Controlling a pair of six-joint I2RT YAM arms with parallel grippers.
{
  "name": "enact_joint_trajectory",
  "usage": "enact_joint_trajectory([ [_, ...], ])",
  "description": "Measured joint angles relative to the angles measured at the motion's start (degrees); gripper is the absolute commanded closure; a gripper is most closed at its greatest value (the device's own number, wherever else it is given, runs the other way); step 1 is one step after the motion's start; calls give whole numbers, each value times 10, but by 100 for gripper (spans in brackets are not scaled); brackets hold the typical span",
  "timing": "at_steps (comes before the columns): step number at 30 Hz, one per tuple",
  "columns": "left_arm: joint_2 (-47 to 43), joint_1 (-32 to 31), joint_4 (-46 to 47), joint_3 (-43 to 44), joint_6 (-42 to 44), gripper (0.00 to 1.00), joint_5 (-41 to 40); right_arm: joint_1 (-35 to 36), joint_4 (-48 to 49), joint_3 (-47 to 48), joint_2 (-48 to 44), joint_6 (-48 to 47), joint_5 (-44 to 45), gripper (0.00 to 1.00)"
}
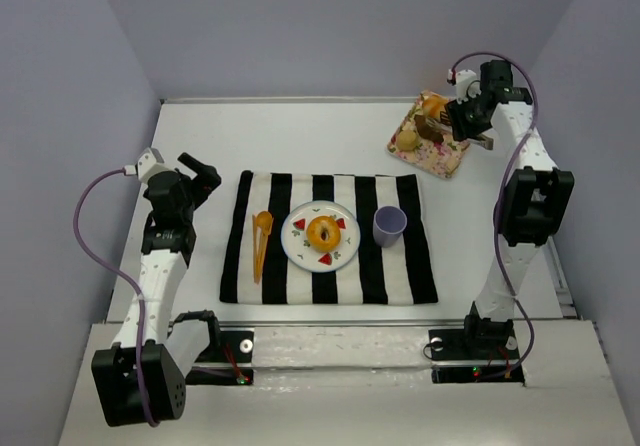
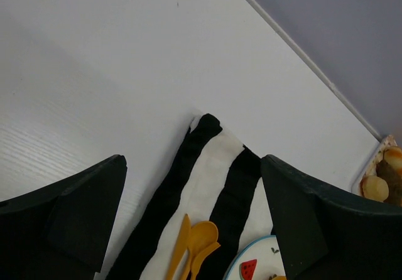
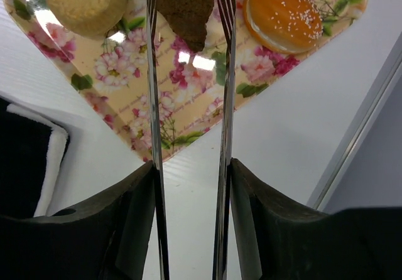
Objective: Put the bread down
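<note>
White table (image 3: 282, 135), floral tray (image 3: 188, 104): right tool (image 3: 191, 167) pinches tongs (image 3: 152, 104), tips flanking the brown bread (image 3: 185, 4).

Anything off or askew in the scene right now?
Only the floral tray: it sits turned diagonally at the far right, out of line with the striped cloth, which lies square. Nothing spilled or damaged; plate, cup and cutlery look tidy.
</note>
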Motion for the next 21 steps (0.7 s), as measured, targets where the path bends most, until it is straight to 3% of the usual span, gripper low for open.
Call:
enact_joint_trajectory([
  [13, 18, 0, -1, 3, 6, 1, -4, 0, -27, 61, 106, -35, 1, 42],
  [21, 21, 0, -1, 9, 8, 1, -6, 0, -35, 63, 114, -15, 7, 39],
])
